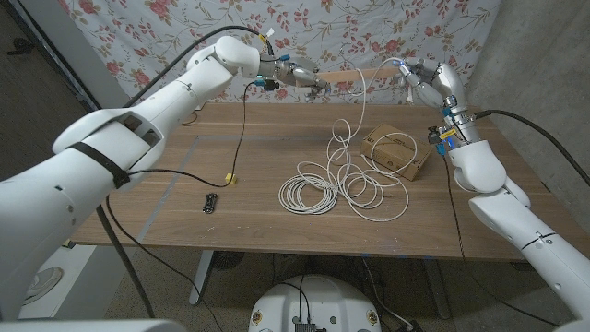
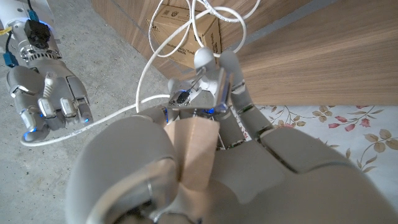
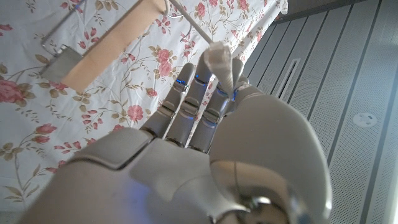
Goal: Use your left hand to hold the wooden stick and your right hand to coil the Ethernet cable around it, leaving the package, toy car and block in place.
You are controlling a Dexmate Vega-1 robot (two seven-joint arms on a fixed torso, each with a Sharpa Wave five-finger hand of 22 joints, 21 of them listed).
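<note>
Closest to the left wrist lens, pale flat wooden stick [image 2: 194,152] sits clamped in the left hand [image 2: 205,124], fingers wrapped around it; head view shows that hand [image 1: 297,76] raised above the table's far edge with the stick [image 1: 355,76] pointing across toward the right hand [image 1: 426,81]. Right hand's fingers [image 3: 205,93] curl around the white Ethernet cable [image 3: 219,59], just beside the stick's far end [image 3: 106,43]; whether cable touches stick there is unclear. From the right hand the cable [image 1: 346,180] drops to the wooden table [image 1: 166,203], lying in loose coils mid-table. Brown cardboard package [image 1: 398,152] rests just right of the coils, one loop lying across its top. Small black toy car [image 1: 211,202] and small yellow block [image 1: 230,180] sit well left of the coils, near each other. Floral cloth backdrop [image 1: 138,37] hangs behind.
</note>
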